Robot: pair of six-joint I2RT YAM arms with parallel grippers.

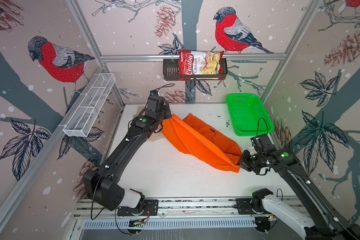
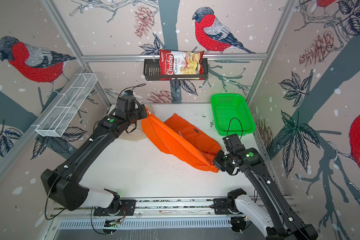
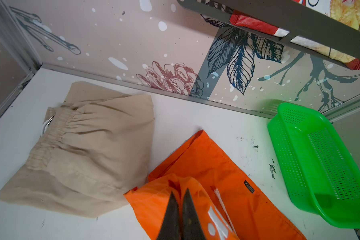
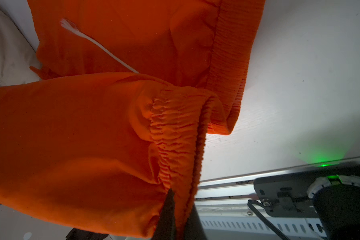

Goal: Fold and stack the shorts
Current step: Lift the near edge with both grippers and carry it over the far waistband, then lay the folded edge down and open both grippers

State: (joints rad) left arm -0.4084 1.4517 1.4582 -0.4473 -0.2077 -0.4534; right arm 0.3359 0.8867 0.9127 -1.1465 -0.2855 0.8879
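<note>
**Orange shorts strung between two pinching grippers**

Orange cloth runs slantwise over the bench (image 1: 164, 180). The orange shorts (image 1: 197, 143) have their long axis going from the far left toward the near right edge. Each end is held. The left gripper (image 3: 180, 193) has its fingers pressed together on a leg-end fold at the far-left end. The right gripper (image 4: 181, 199) pinches the gathered elastic waistband (image 4: 175, 128) at the near-right end. Between them one layer rises as a ridge, while the layer carrying the dark tag (image 1: 212, 130) lies flat on the bench on the far side. A white drawstring (image 4: 104, 49) trails across that lower cloth.

The beige shorts (image 3: 87, 145) lie already folded near the far left corner. They sit just beside the orange pair's left end and mostly under the left arm in both top views. The green basket (image 1: 254, 132) sits at the far right corner, apart from both pairs.

By my reading the lengthwise fold is in hand. The raised layer wants carrying over toward the far edge and laying down on the flat one, both ends moving together so the ridge does not twist. The beige pair lies off the left end of the orange axis, so the left arm is much the nearer for stacking. The waistband end must travel the whole length to get there.
</note>
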